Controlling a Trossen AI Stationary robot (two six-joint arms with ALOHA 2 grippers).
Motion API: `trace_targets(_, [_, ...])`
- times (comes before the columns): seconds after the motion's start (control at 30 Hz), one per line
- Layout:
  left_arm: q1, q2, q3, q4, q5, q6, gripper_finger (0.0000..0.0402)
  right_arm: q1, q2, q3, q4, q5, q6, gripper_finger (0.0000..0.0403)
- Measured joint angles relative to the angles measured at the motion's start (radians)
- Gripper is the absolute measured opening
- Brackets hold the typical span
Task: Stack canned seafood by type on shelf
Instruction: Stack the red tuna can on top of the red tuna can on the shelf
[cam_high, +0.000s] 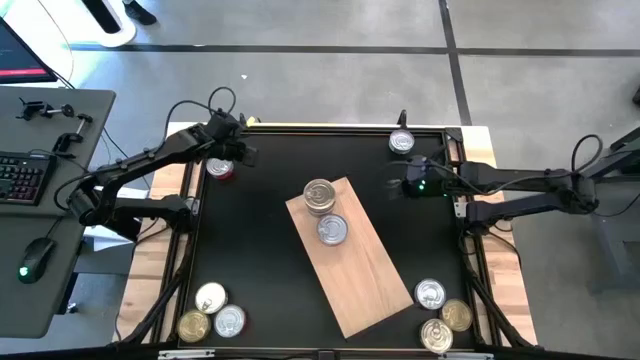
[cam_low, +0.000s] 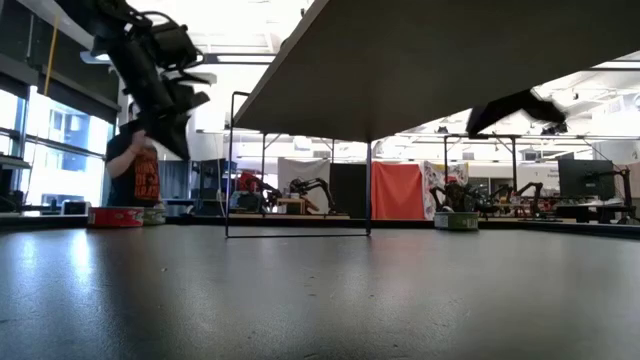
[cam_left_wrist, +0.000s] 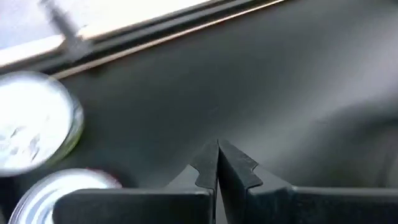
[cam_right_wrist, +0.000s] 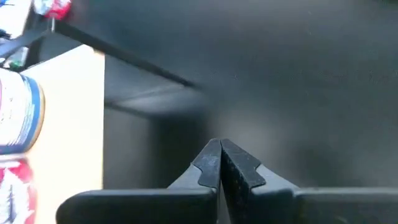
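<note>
Shelf (cam_high: 355, 265) lay diagonally mid-table, long axis far-left to near-right, with two cans (cam_high: 320, 196) side by side at its far end. Left gripper (cam_high: 243, 152) — fingers pinched shut, empty — hung just beside a red can (cam_high: 220, 169), farther back than the right gripper (cam_high: 400, 186), also shut, empty.

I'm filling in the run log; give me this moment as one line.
left claw: shut, empty, by red-sided can | right claw: shut, empty, over table | shelf: two cans on it
</note>
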Motion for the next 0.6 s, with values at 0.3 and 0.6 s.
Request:
trace_targets(0.3, [-0.055, 0.029, -0.079, -0.082, -0.196, -0.290, 0.0000, -0.159, 0.000, -0.079, 0.318, -0.160, -0.295, 0.0000])
trace_targets(0.6, [-0.057, 0.109, -0.078, -0.141, -0.379, -0.346, 0.0000, -0.205, 0.000, -0.037, 0.374, -0.221, -0.370, 0.0000])
